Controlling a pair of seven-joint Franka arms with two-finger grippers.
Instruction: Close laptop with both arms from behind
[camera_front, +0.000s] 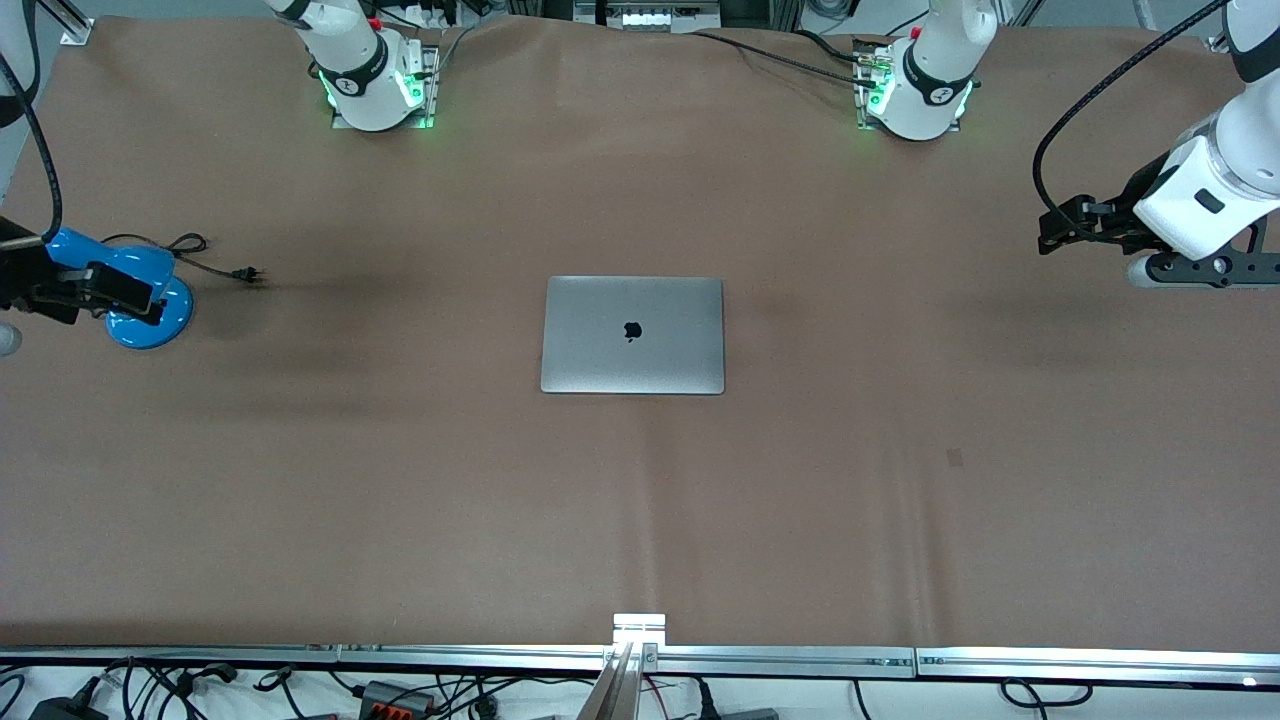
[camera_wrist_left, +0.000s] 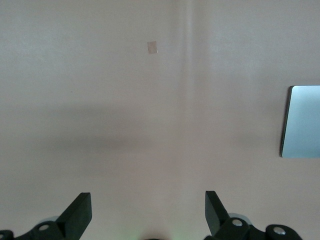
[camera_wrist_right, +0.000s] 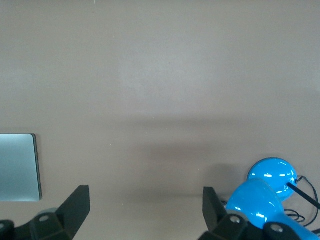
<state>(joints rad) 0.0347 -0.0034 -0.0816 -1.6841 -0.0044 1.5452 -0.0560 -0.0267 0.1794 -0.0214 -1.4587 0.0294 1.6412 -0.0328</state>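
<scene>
The silver-grey laptop (camera_front: 632, 335) lies flat in the middle of the brown table with its lid down and the black apple logo facing up. Its edge shows in the left wrist view (camera_wrist_left: 302, 121) and in the right wrist view (camera_wrist_right: 17, 167). My left gripper (camera_front: 1047, 233) hangs open and empty above the table at the left arm's end, well away from the laptop; its fingers are spread wide in its wrist view (camera_wrist_left: 148, 210). My right gripper (camera_front: 148, 298) is open and empty over a blue lamp at the right arm's end (camera_wrist_right: 146, 205).
A blue desk lamp (camera_front: 150, 318) with a black cord and plug (camera_front: 245, 273) stands at the right arm's end; it also shows in the right wrist view (camera_wrist_right: 270, 175). A small tape mark (camera_front: 954, 457) lies nearer the front camera than the laptop.
</scene>
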